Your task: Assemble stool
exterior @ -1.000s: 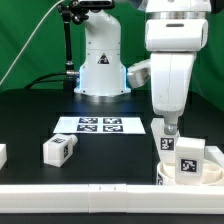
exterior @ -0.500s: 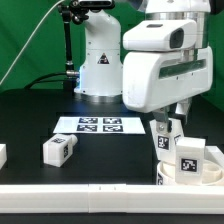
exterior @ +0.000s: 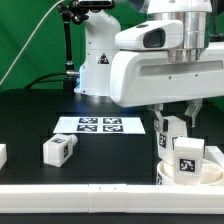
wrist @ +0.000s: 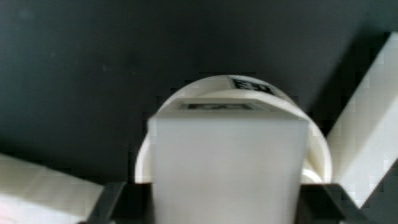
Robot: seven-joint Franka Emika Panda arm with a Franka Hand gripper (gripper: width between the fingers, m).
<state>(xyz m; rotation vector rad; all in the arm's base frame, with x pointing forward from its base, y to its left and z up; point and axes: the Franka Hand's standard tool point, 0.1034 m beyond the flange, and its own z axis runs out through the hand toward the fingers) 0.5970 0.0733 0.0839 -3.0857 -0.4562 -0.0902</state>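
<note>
I log the pincer [exterior: 176, 118] clamped on a short chunky white plastic leg [exterior: 171, 137], upright, close by the low round white disc seat [exterior: 171, 176], on the black counter [exterior: 30, 125] at the exterior view's right.

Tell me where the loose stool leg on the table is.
The loose leg lies on the table toward the exterior view's left, just in front of the left corner of the marker board, well apart from the seat.

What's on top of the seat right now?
Over the seat: a free leg standing nearer the exterior camera, and behind it the gripped leg, held upright by the gripper. Their joints with the seat are covered.
</note>
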